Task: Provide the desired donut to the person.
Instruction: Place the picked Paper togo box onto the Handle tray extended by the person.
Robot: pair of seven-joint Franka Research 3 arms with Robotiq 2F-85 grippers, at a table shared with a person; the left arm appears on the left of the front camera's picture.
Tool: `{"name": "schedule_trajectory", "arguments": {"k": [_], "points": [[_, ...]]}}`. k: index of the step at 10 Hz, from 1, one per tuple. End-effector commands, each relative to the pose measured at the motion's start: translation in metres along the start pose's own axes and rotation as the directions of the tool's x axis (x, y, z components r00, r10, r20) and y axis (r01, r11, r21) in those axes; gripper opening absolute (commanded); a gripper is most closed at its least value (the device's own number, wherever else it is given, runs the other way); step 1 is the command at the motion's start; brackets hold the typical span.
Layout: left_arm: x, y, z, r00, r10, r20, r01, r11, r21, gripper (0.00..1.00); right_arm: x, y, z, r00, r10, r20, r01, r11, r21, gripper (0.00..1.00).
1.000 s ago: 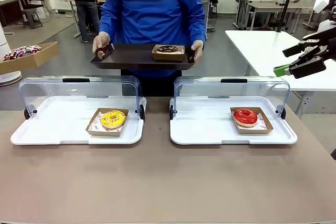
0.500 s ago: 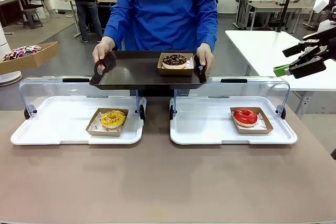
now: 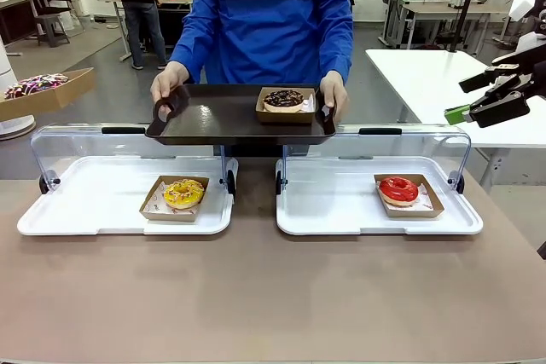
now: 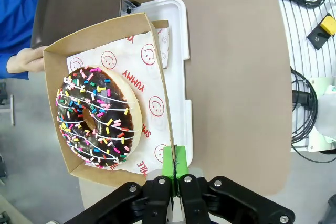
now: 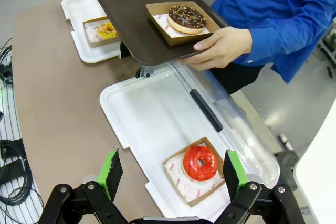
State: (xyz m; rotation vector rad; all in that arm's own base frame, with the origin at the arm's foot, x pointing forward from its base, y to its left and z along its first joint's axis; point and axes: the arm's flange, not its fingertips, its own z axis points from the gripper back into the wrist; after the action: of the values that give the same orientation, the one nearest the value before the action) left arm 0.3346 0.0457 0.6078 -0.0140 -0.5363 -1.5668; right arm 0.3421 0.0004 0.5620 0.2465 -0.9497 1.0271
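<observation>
Donuts: four, each boxed. Left fingers (image 4: pixel 176 169) pinching sprinkle donut box (image 4: pixel 157 103); right fingers (image 5: pixel 170 174) spread.

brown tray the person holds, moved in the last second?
Yes. The brown tray has come toward the robot and lower in the front view: its near edge now overlaps the clear lids, where earlier it sat clear above them.

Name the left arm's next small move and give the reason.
Probably carry the sprinkled chocolate donut's cardboard tray, pinched by the left gripper, toward the bare left half of the dark serving tray that the person holds out over the display cases.
</observation>
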Motion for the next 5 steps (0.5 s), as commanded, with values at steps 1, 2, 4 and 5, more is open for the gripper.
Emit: {"name": "schedule_trajectory", "arguments": {"k": [1, 2, 4, 5], "points": [[-0.0009, -0.0004, 0.0004, 1.0, 0.006, -0.013, -0.006, 1.0, -0.003, 0.0, -0.0012, 0.0017, -0.001, 1.0, -0.011, -0.009, 0.011, 1.0, -0.005, 1.0], [-0.0009, -0.0004, 0.0004, 1.0, 0.006, -0.013, -0.006, 1.0, -0.003, 0.0, -0.0012, 0.0017, -0.001, 1.0, -0.011, -0.009, 0.011, 1.0, -0.005, 1.0], [-0.0009, -0.0004, 0.0004, 1.0, 0.006, -0.013, -0.006, 1.0, -0.003, 0.0, -0.0012, 0.0017, -0.001, 1.0, -0.011, -0.009, 0.011, 1.0, -0.005, 1.0], [-0.0009, -0.0004, 0.0004, 1.0, 0.006, -0.013, -0.006, 1.0, -0.003, 0.0, -0.0012, 0.0017, -0.001, 1.0, -0.011, -0.009, 0.011, 1.0, -0.005, 1.0]]}}
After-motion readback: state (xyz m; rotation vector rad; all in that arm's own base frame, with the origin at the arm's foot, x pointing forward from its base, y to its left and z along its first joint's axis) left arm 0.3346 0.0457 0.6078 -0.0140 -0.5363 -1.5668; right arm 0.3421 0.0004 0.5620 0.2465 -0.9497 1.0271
